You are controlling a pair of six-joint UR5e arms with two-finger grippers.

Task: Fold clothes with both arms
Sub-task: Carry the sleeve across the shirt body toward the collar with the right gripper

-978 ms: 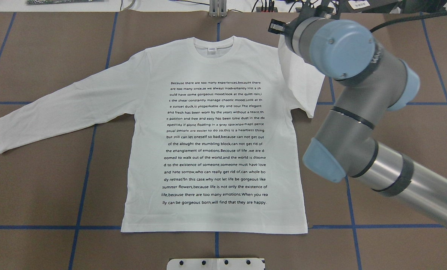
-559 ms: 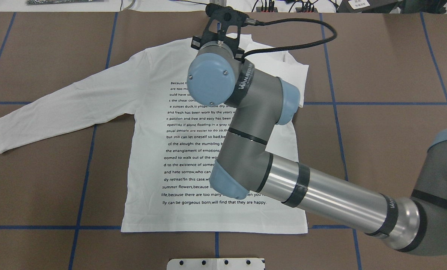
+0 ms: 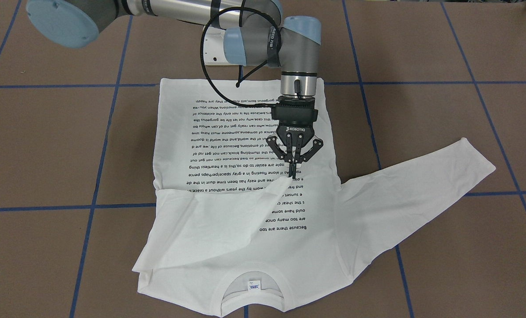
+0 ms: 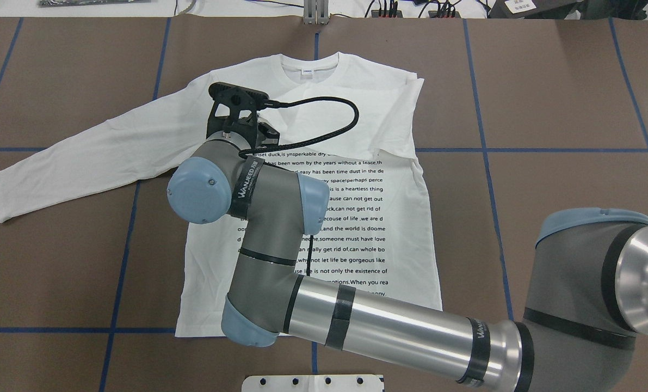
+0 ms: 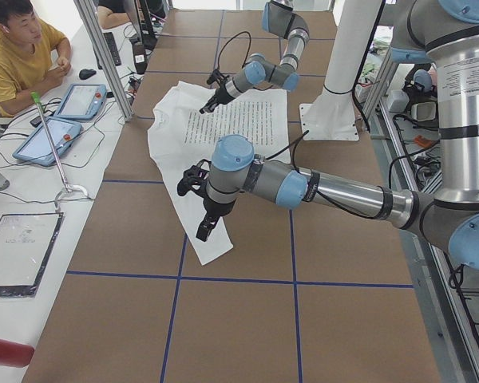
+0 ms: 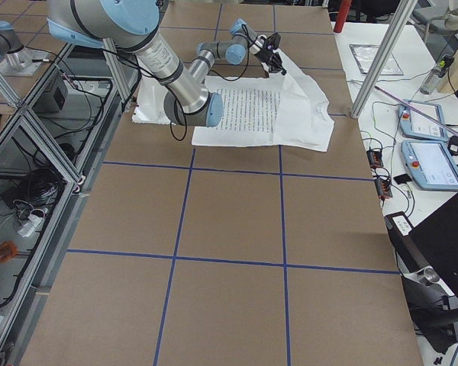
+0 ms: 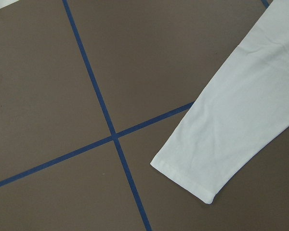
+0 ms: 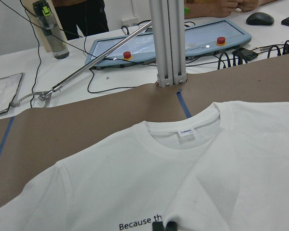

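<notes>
Right jaws: clenched on the end of the right sleeve (image 3: 227, 216); the cloth is pinched between the fingertips (image 3: 293, 170) and held just over the print.
Left jaws: wide open; they are held over the end of the left sleeve (image 4: 84, 155).
Pedestal (image 4: 313, 383): set at the near edge of the surface (image 4: 574, 81), close to the hem.
Right arm (image 4: 367, 318): stretched in from the right across the lower half of the shirt (image 4: 411, 218), with its wrist turned down over the chest.
Shirt: laid flat, print up, with the hem near the robot and the collar far.
Text (image 4: 362, 208): the lower lines are shown; the upper lines are covered by the folded sleeve and the arm.
Right sleeve: laid slantwise from its shoulder across the chest and raised in a fold up to the grip.
Left sleeve: spread flat to the left; its cuff (image 7: 202, 173) is laid beside a crossing of blue tape lines (image 7: 113, 137).
Left arm (image 5: 335, 191): stretched out above that sleeve.
Neck label (image 4: 306, 71): shown inside the collar.
Post (image 8: 166, 43): stood at the far edge, in line with the collar.
Pendants (image 8: 207, 38): laid on a white desk beyond the post.
Person (image 5: 16, 56): seated at that desk in a yellow top.
</notes>
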